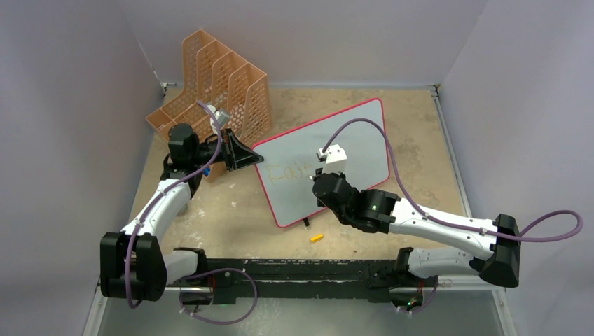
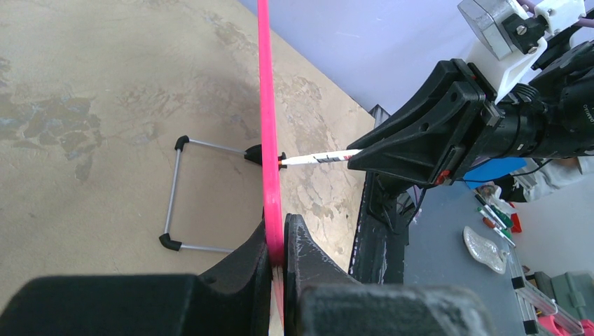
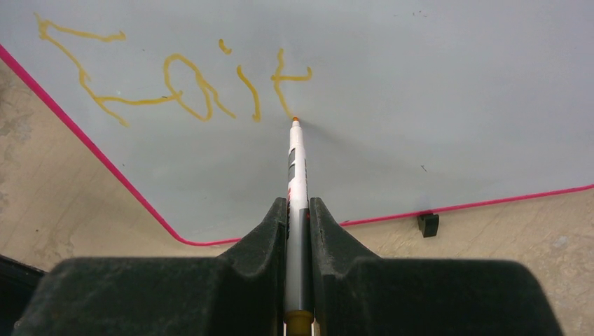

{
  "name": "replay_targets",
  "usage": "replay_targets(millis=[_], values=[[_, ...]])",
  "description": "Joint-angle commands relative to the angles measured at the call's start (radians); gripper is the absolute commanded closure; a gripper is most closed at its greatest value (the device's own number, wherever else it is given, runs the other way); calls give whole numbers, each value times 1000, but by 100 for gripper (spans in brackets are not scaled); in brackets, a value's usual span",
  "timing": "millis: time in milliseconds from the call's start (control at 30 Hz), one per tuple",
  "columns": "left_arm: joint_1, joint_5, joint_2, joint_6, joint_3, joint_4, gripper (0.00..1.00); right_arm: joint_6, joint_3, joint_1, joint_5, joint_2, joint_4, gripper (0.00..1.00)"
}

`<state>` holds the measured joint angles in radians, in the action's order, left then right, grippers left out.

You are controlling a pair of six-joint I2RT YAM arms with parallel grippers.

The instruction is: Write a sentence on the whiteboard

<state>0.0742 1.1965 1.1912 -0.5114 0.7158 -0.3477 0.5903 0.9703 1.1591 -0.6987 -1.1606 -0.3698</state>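
The whiteboard (image 1: 364,133), pale with a red-pink frame, lies tilted on the table. My left gripper (image 1: 258,159) is shut on its left edge; in the left wrist view the pink frame (image 2: 268,140) runs edge-on between the jaws of the left gripper (image 2: 284,241). My right gripper (image 3: 298,210) is shut on a white marker (image 3: 297,161) whose orange tip touches the whiteboard (image 3: 434,91). The sentence (image 3: 175,77) reads "Fait" in yellow-orange strokes, ending just left of the tip. From above, the right gripper (image 1: 316,179) hovers beside the sentence (image 1: 286,172).
An orange perforated file rack (image 1: 210,84) stands at the back left, just behind the left arm. An orange marker cap (image 1: 316,238) lies on the table near the board's front corner. A wire stand (image 2: 175,196) and a black foot (image 3: 427,224) sit under the board.
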Motion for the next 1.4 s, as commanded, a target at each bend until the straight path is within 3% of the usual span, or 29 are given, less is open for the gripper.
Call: replay_targets(millis=[0, 567, 1367], values=[[4, 34, -1, 63, 34, -8, 100, 38, 4, -3, -68, -6, -21, 100], [4, 32, -2, 67, 36, -4, 100, -25, 16, -2, -80, 71, 58, 100], [4, 33, -1, 68, 36, -4, 100, -155, 58, -67, -100, 40, 222, 100]])
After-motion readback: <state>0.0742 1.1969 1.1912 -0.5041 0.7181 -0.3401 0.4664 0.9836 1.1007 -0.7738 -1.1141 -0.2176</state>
